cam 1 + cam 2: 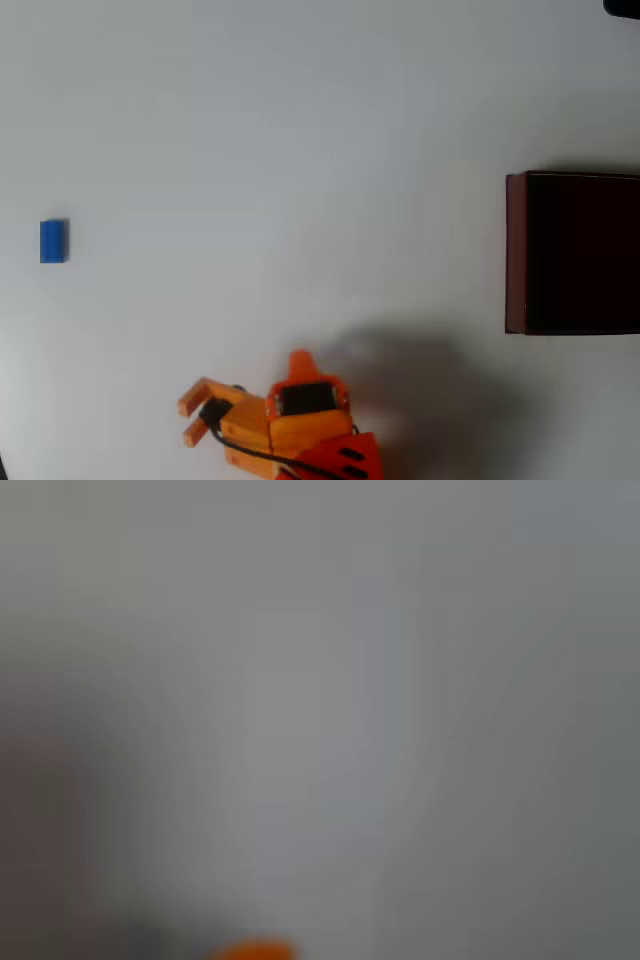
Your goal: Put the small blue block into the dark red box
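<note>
Reach step, seemingly just begun: the spread, empty pincer [187,421] must cross the surface [300,150] to the small blue block [53,241], well apart from the dark red box [515,250].

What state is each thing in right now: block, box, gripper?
Small bright blue rectangular block: lying flat on the white table at the overhead view's left, untouched, far from the box.
Large dark red square box: upright at the right edge, open-topped, dark interior with no block visible inside.
Orange two-finger gripper: near the bottom edge, fingers pointing left, parted, holding nothing, well apart from the block.
</note>
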`<action>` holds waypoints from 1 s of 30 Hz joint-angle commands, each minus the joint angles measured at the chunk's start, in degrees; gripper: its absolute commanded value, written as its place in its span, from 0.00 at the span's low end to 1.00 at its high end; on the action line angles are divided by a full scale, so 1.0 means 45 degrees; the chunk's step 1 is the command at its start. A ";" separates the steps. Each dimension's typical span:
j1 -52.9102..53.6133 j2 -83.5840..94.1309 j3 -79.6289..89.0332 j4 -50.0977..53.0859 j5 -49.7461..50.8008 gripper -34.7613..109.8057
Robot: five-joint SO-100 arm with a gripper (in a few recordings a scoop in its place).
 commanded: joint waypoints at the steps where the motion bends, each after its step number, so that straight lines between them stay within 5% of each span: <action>1: 0.0000 0.0059 -0.0195 0.0176 0.1250 0.24; 5: -0.0859 0.0059 -0.1484 0.0098 0.4062 0.24; 21: -0.3867 -0.4551 -0.2793 -0.1094 2.1816 0.33; 30: -0.6660 -1.2148 -0.7051 -0.1777 2.7266 0.37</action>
